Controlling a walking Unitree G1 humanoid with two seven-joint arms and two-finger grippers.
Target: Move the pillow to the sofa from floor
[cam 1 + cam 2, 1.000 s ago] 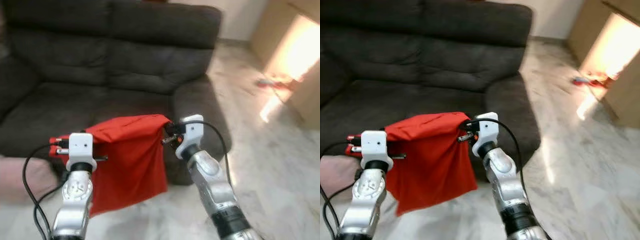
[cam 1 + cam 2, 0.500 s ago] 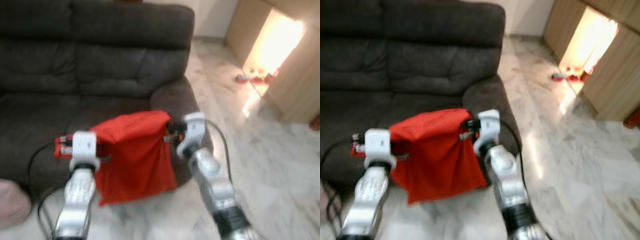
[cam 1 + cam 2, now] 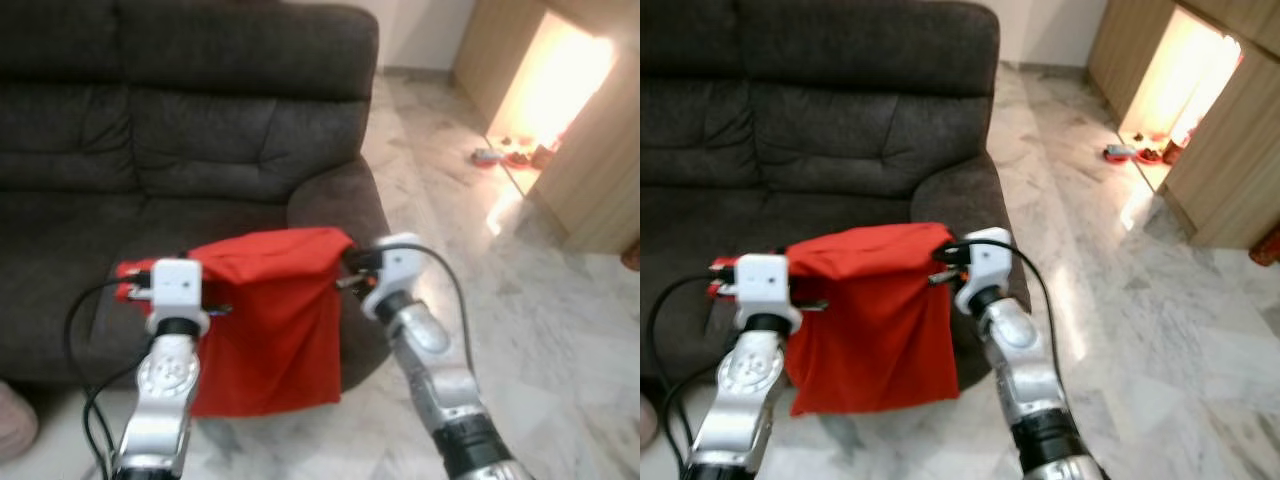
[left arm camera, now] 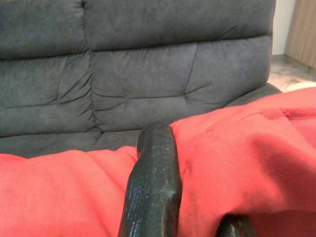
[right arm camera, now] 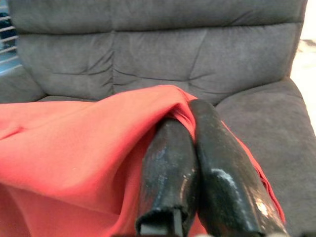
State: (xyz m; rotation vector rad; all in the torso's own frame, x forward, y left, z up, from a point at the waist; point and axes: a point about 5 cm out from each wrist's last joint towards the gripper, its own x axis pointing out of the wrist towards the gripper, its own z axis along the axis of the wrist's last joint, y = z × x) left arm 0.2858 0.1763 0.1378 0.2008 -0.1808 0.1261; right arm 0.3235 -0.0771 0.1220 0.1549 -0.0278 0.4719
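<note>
Pillow (image 3: pixel 265 320) is up off the floor (image 3: pixel 560 300), a limp red thing hanging like a curtain between the two arms, right in front of the dark sofa (image 3: pixel 200 110) near its right armrest. It's held by the top edge at both corners, which makes sense: spread wide, it clears the floor and can be swung flat over the seat cushion. Left claw (image 4: pixel 163 197) pinches the left corner, fabric bunched between its black fingers; right claw (image 5: pixel 195 163) is clamped tight on the right corner, fingers pressed together with red cloth wrapped around them. Both silver forearms reach forward and up at about the same height, wrists level, keeping the top edge stretched. The lift looks done, and the carry over the seat is what's left.
</note>
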